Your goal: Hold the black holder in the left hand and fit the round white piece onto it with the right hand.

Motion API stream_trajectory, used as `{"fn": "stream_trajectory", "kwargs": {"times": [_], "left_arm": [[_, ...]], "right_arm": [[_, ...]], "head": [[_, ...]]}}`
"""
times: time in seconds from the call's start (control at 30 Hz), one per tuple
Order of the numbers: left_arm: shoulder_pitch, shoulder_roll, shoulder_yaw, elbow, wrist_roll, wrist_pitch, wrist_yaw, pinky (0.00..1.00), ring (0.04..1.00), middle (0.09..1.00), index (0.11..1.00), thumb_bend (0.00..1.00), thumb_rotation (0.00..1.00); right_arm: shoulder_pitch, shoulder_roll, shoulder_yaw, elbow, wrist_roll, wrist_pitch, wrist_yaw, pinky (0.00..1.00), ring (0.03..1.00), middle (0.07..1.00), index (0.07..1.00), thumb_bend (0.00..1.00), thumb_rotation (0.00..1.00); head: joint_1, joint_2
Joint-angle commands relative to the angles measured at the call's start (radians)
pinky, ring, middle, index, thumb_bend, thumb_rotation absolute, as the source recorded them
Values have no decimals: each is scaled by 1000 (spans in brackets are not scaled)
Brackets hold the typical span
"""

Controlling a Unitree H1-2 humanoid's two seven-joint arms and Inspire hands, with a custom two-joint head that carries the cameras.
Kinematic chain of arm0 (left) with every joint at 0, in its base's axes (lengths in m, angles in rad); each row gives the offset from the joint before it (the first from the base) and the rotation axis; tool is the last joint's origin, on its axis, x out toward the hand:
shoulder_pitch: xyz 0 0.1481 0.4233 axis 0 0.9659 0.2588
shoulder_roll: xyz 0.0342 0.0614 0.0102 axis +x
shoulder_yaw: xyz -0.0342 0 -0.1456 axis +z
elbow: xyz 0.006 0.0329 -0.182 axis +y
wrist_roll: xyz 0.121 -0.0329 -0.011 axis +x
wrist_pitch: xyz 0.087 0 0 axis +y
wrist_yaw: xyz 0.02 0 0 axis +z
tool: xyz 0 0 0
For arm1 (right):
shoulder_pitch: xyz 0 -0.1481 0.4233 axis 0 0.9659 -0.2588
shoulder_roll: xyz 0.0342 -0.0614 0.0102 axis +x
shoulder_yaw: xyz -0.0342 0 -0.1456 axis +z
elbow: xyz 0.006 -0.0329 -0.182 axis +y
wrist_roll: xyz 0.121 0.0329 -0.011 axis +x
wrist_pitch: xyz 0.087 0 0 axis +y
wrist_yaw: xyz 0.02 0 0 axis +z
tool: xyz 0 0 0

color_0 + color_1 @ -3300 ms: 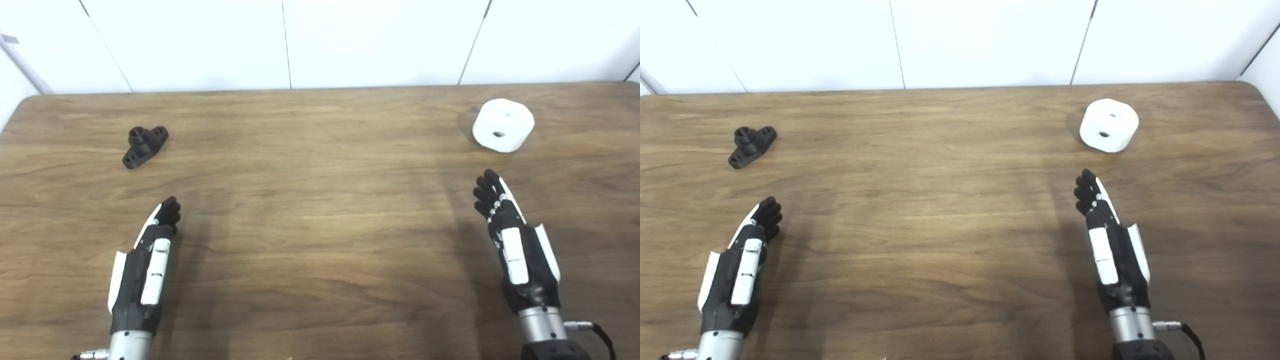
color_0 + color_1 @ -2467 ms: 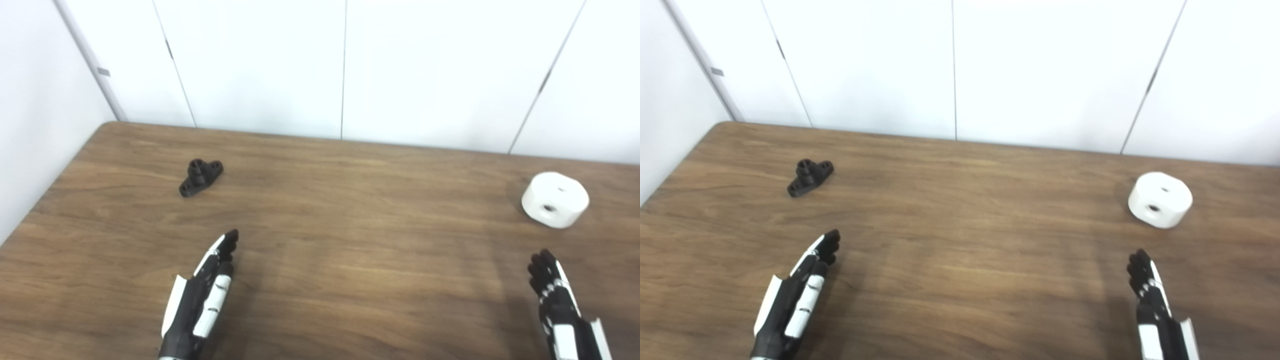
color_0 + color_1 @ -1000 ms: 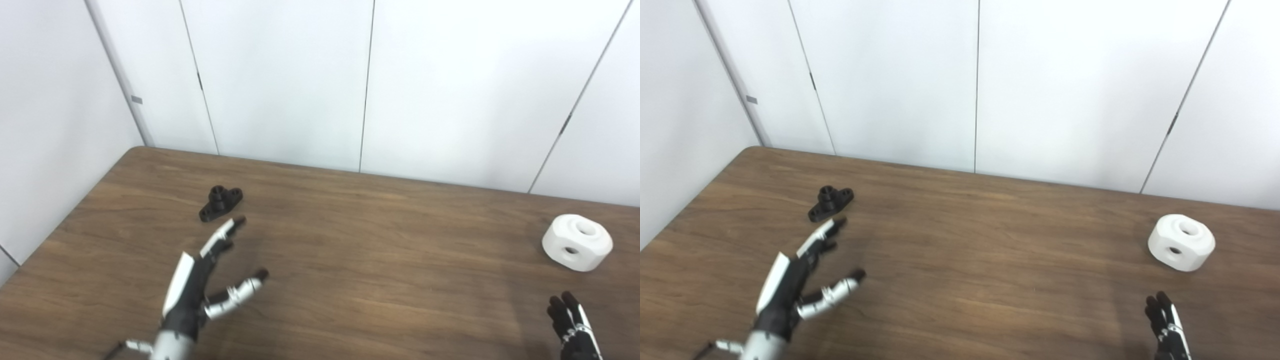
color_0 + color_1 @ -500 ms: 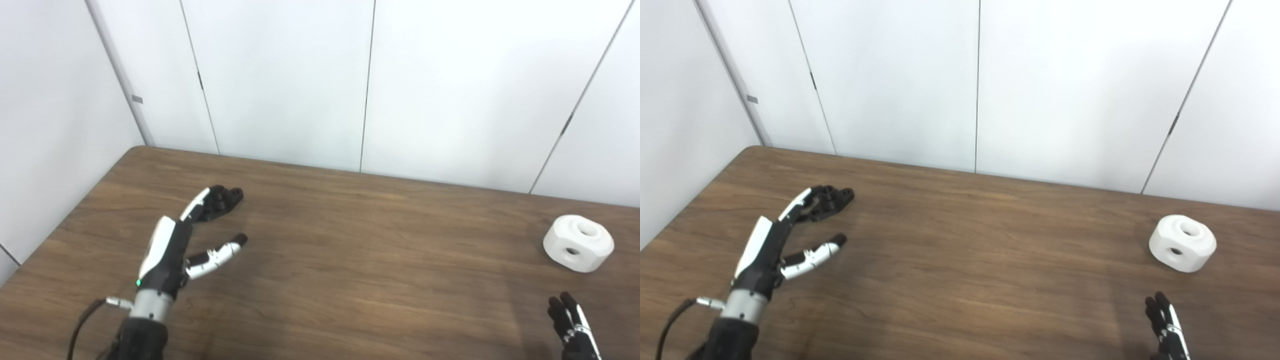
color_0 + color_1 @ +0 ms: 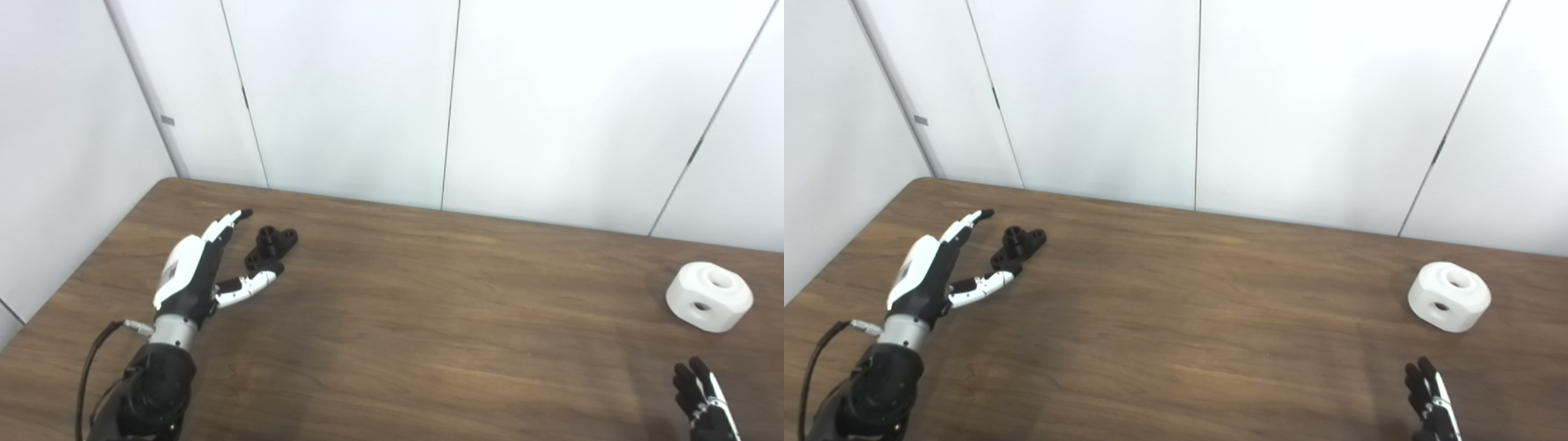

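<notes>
Lying on the table [image 5: 429, 318], the holder [image 5: 271, 246] is found in the spread of the left hand [image 5: 196, 272], between the fingers [image 5: 223, 222] stretched past its far-left side and the thumb [image 5: 251, 285], whose tip sits at the holder's near end. Whether that tip touches the holder cannot be told. The left hand is held wide and nothing is gripped in it; its back is turned up and to the left, and the forearm enters from the lower left corner with a cable looping beside the wrist.

Well apart, across the table to the right, the white piece [image 5: 708, 296] is seen resting flat, one hole facing up and another in its near side wall. It lies just beyond the right hand [image 5: 1430, 395], which is cut off by the bottom edge. Only its dark fingers and part of the hand behind them are shown, the fingers pointing away and held straight with nothing in them. White wall panels stand behind the table.
</notes>
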Motion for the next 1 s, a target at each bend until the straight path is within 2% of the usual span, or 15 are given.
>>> {"fn": "stream_trajectory", "kwargs": {"times": [0.0,0.13,0.3,0.53,0.7,0.83,0.97], "left_arm": [[-59,33,5,16,23,-9,34,926,981,954,916,742,403],[-95,53,-20,96,84,-37,77,916,968,931,897,742,372],[-134,81,-75,188,182,-54,145,907,954,912,877,774,400],[-199,79,-111,286,203,-15,149,968,974,937,869,822,467],[-227,73,-144,317,232,62,125,985,991,953,855,816,519],[-242,70,-169,334,244,116,117,972,983,940,827,807,507],[-249,70,-185,362,246,134,132,961,979,929,807,799,477]], "right_arm": [[14,41,6,49,-3,-9,-5,958,950,944,958,556,1000],[13,39,8,49,-17,-14,-8,934,937,942,958,552,1000],[12,45,11,41,-28,-1,-13,926,933,939,957,526,1000],[16,46,10,18,-51,23,-18,949,936,938,955,532,1000],[20,47,9,1,-61,41,-22,955,931,935,952,533,1000],[19,45,10,-5,-65,49,-26,958,930,931,945,542,1000],[18,35,13,-1,-48,40,-15,984,947,942,956,534,1000]], "head": [[0,1],[0,1],[-9,-2],[-13,4],[-13,10],[-15,13],[-17,16]]}}
